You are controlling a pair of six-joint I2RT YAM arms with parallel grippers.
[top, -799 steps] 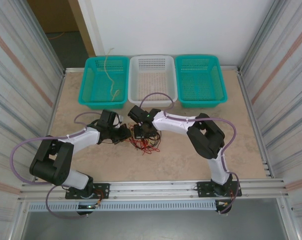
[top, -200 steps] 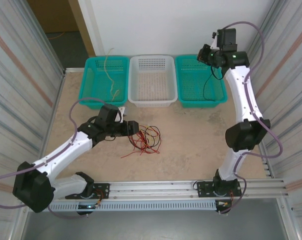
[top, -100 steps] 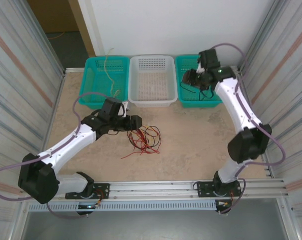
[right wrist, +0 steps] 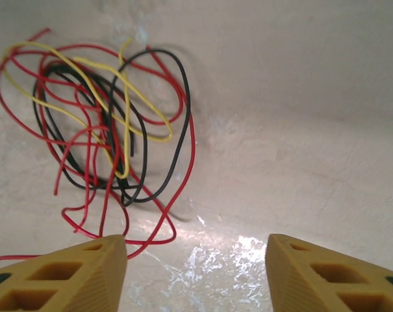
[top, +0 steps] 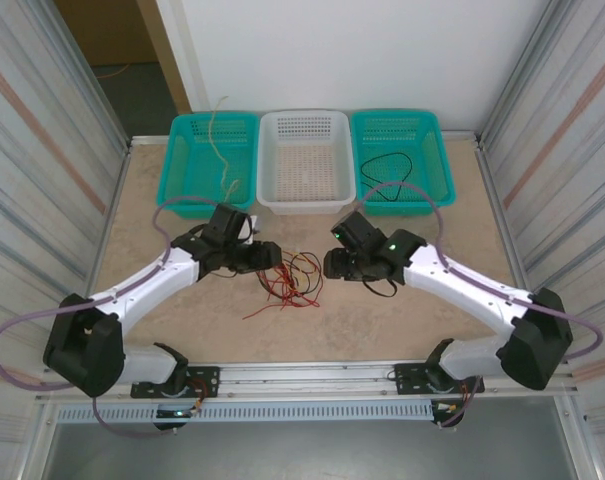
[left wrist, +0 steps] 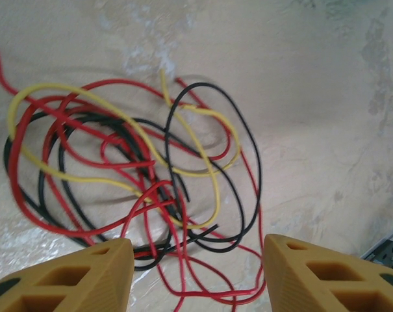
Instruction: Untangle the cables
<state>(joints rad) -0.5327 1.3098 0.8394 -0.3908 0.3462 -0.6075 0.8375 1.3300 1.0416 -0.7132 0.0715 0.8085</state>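
The cables [top: 288,279], thin red, black and yellow wires, lie tangled on the table centre. My left gripper [top: 269,256] is at the tangle's left edge. In the left wrist view it [left wrist: 196,276] is open, with red and black loops of the cables [left wrist: 128,159] lying on the table between its yellow fingertips [left wrist: 73,276]. My right gripper [top: 331,264] hovers just right of the tangle. It [right wrist: 196,270] is open over bare table, with the cables [right wrist: 105,117] ahead to its left. One black cable [top: 386,165] rests in the right teal basket [top: 437,160]. A pale cable [top: 222,150] hangs in the left teal basket [top: 182,165].
A white basket [top: 272,165] stands between the two teal ones along the back edge. Corrugated metal walls close in both sides. A metal rail [top: 312,378] with the arm bases runs along the near edge.
My right arm swung back from above the right teal basket to hover over the table beside the tangle, leaving a black cable in that basket with its jaws now open. My left gripper stayed by the tangle.
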